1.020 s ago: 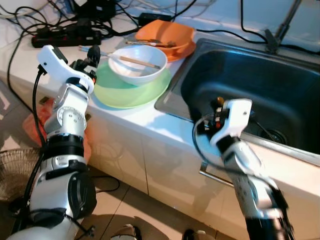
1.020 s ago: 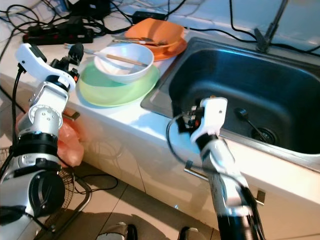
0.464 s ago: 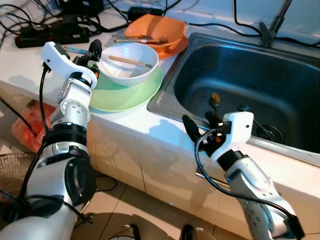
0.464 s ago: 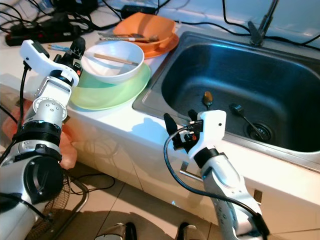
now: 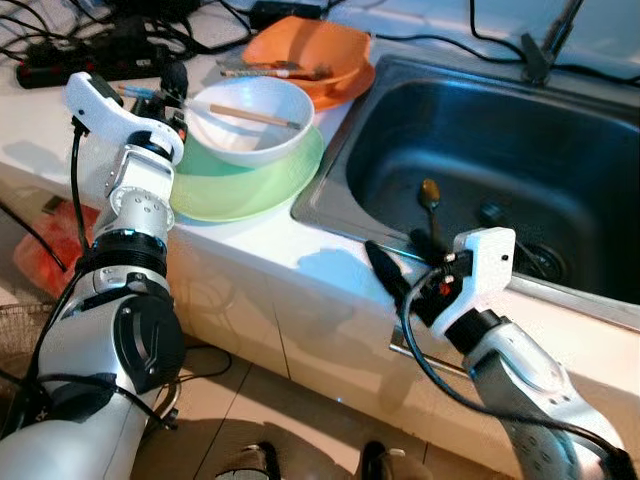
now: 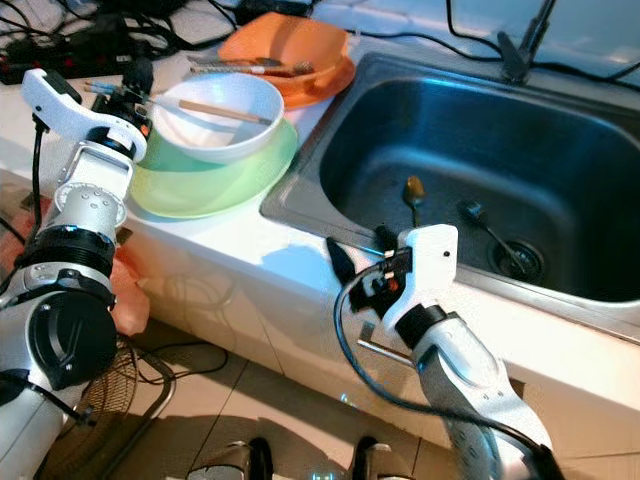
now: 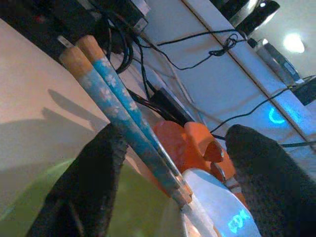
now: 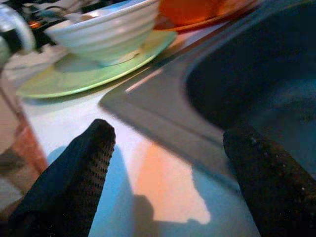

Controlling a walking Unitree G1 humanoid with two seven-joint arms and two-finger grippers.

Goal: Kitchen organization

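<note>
1. A white countertop point(image 5: 270, 245) runs from 9 o'clock towards 4 o'clock, with white cabinet fronts below it and pale floor tiles at 6 o'clock.
2. A dark stainless steel sink point(image 5: 500, 160) is sunk into the counter at 2 o'clock; a brown-headed spoon point(image 5: 430, 195) lies on its floor beside the round drain point(image 6: 520, 262).
3. At 11 o'clock a black power strip point(image 5: 75, 62) and tangled black cables point(image 6: 60, 30) sit at the back of the counter.
4. A round pale green plate point(image 5: 250, 180) lies at 10 o'clock with a white ribbed bowl point(image 5: 250, 125) on it; a wooden chopstick point(image 5: 255, 117) rests across the bowl, its long axis running 9 to 3 o'clock.
5. Just behind, at 12 o'clock, an orange bowl point(image 5: 315, 55) stands on an orange plate point(image 6: 335, 80) and holds metal cutlery point(image 5: 265, 70).
6. The left gripper point(image 5: 172, 92) is at the 9 o'clock edge of the white bowl, fingers spread apart. In the left wrist view a pair of blue flowered chopsticks with orange ends point(image 7: 116, 111) lies between the two fingers point(image 7: 94, 182), close to one of them; whether they touch is unclear. Their long axis runs from beside the gripper towards the power strip at 10 o'clock.
7. The right gripper point(image 5: 400, 265) hovers over the counter edge at 5 o'clock, in front of the sink rim, fingers wide apart and holding nothing, pointing towards 10 o'clock.
</note>
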